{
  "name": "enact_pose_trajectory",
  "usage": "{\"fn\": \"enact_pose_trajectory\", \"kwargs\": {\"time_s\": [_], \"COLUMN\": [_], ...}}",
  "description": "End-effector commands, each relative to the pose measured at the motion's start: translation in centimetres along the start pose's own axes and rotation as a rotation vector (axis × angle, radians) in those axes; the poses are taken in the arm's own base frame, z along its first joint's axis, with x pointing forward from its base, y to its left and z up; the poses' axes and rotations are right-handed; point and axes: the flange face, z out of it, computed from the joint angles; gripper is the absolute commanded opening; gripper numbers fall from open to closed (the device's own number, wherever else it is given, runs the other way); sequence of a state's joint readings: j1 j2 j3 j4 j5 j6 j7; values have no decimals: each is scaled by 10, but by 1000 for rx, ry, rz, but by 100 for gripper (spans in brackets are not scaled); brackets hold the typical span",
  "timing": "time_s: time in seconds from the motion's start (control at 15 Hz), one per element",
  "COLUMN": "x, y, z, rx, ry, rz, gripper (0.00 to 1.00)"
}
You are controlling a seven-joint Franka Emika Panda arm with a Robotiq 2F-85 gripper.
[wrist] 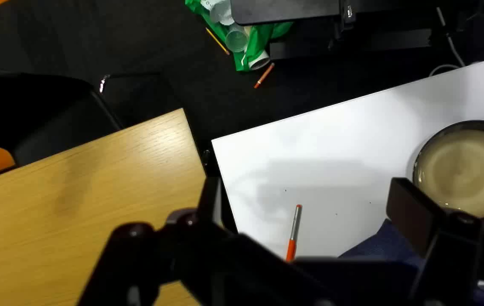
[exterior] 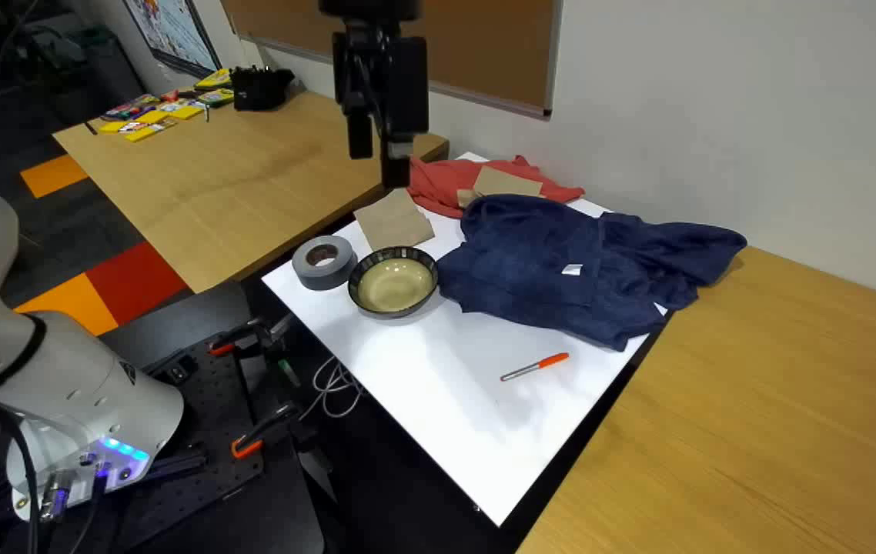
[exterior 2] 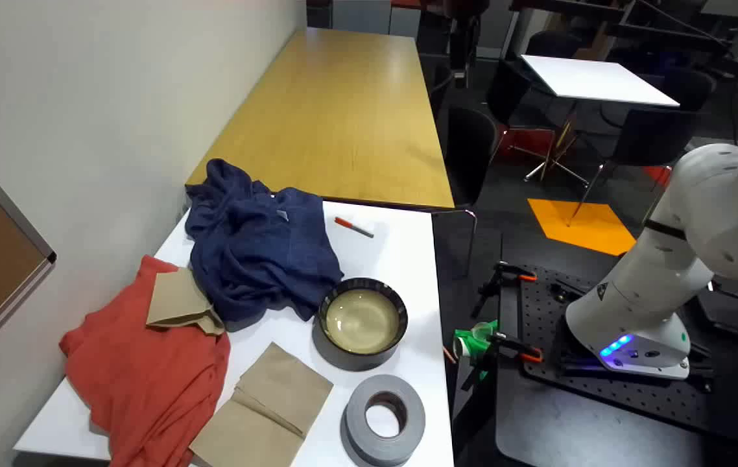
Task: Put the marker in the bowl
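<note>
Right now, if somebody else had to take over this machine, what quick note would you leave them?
Grasping: the tool is open, holding nothing, raised above the white table.
Things: the marker lies on the white table, its orange end toward the blue cloth; the bowl sits upright between that cloth and the grey tape.
Done: nothing of the placing yet; the marker is not in the bowl.
To do: lower the tool, grip the marker, carry it to the bowl, let go.
</note>
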State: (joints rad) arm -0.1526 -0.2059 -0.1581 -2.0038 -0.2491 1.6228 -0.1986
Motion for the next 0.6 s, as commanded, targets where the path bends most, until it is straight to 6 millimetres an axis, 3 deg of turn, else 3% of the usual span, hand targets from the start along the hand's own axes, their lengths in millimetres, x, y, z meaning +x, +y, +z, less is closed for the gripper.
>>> {"fn": "enact_pose_trajectory", "kwargs": {"time_s": [0.0, 0.33, 0.53], "x": [0, 0, 10], "y": [0, 0, 2], "z": [-1, -1, 4], "rx": [0, 0, 3], "ry": [-1, -1, 45], "rz": [0, 0, 12], "gripper": [100, 100, 100]}}
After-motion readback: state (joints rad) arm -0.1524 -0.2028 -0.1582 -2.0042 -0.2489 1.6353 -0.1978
